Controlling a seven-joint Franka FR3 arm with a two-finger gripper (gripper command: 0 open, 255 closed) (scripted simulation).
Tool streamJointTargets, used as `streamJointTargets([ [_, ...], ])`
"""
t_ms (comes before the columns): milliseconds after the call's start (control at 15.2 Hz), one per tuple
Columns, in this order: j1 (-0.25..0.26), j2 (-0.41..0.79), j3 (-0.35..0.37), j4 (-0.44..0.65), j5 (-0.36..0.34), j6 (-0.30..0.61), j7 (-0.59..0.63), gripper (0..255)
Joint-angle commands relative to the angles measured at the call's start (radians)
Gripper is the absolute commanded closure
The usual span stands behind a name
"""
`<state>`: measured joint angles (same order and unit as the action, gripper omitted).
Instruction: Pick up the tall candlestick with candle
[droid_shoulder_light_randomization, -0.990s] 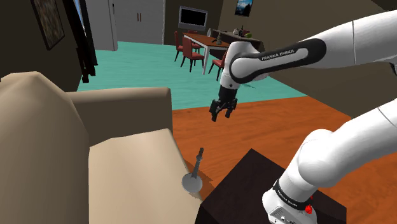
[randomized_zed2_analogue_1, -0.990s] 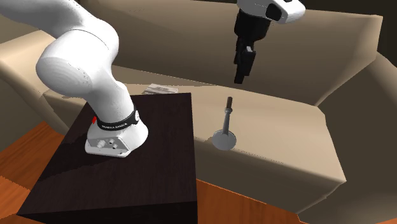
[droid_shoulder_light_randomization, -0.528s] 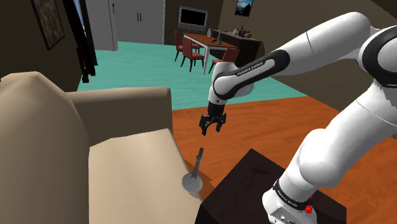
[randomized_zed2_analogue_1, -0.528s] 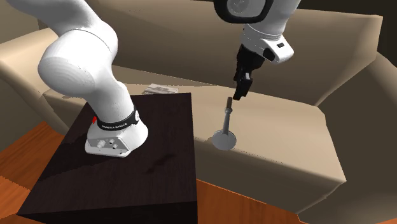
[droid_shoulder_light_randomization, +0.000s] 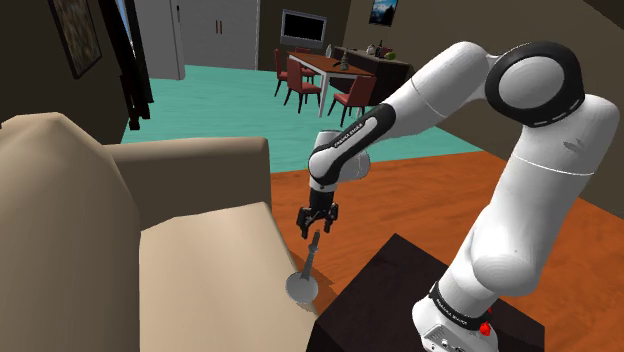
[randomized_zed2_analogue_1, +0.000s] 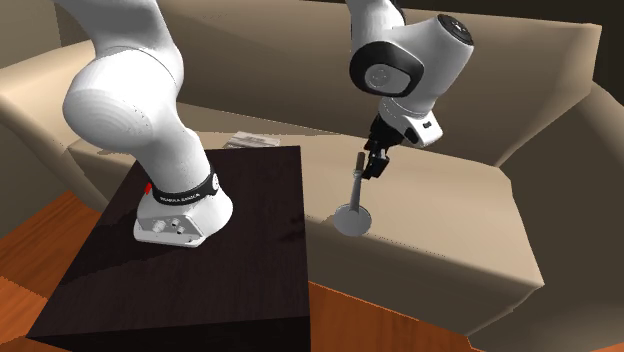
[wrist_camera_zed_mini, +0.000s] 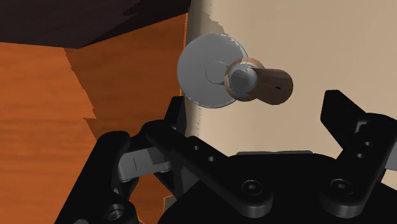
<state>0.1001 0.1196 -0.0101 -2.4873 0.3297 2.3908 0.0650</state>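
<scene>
The candlestick (droid_shoulder_light_randomization: 309, 266) stands upright near the front edge of a beige sofa seat (droid_shoulder_light_randomization: 200, 280). It has a round grey base, a thin grey stem and a short dark candle on top. My black gripper (droid_shoulder_light_randomization: 315, 224) hangs open beside the candle's top, pointing down. In the second exterior view the gripper (randomized_zed2_analogue_1: 373, 168) sits beside the top of the candlestick (randomized_zed2_analogue_1: 355, 190), not touching it. From the wrist view, the grey base and brownish candle (wrist_camera_zed_mini: 267, 86) lie just beyond the gap between the two spread fingers (wrist_camera_zed_mini: 179, 114), with nothing clasped.
The dark box stand (droid_shoulder_light_randomization: 395, 290) is close beside the sofa edge, right of the candlestick. The sofa's back and arm (droid_shoulder_light_randomization: 190, 165) rise behind the seat. A flat striped item (randomized_zed2_analogue_1: 247, 140) lies on the seat behind the stand. Wood floor (droid_shoulder_light_randomization: 430, 195) and a dining set (droid_shoulder_light_randomization: 320, 72) lie farther off.
The arm has swung down and to the shoulder view's left, bringing the gripper from high above the floor to just beside the candle's top. The fingers stayed open; the candlestick has not moved.
</scene>
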Motion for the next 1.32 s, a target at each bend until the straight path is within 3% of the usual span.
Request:
streamJointTargets([
  [0,0.005,0.065,0.012,0.024,0.035,0.023,-0.012,0],
  [594,0.0,0.172,0.027,0.036,0.076,0.114,-0.057,0],
  [660,0.0,0.171,0.028,0.033,0.077,0.115,-0.057,255],
  [1254,0.0,0.172,0.027,0.036,0.077,0.114,-0.057,255],
])
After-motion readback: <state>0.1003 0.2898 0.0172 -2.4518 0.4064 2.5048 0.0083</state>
